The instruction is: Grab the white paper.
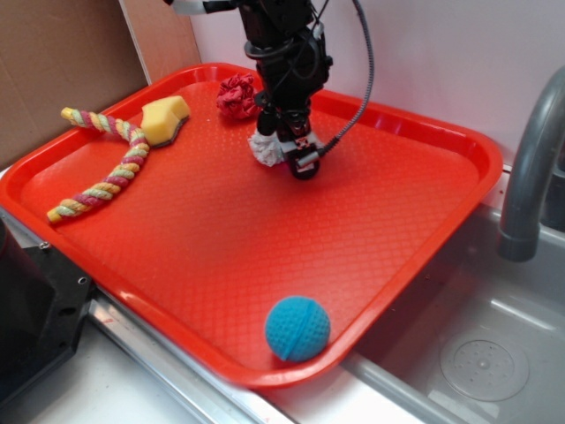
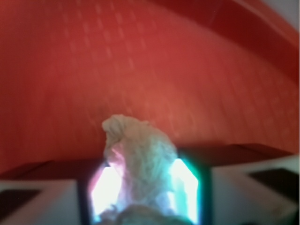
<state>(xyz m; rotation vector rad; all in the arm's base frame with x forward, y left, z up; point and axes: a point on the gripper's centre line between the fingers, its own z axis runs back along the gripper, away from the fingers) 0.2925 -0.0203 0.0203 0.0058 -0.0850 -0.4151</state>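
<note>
The white paper is a small crumpled wad at the back middle of the red tray. My gripper points down over it, and its fingers are closed against the wad's sides. In the wrist view the white paper fills the gap between the two bright pads, and its crumpled tip sticks out past my gripper over the tray floor. Whether the wad rests on the tray or hangs just above it is unclear.
A dark red crumpled wad lies just behind the gripper. A yellow sponge and a braided rope lie at the tray's left. A blue ball sits at the tray's front edge. A grey faucet and sink basin are at the right.
</note>
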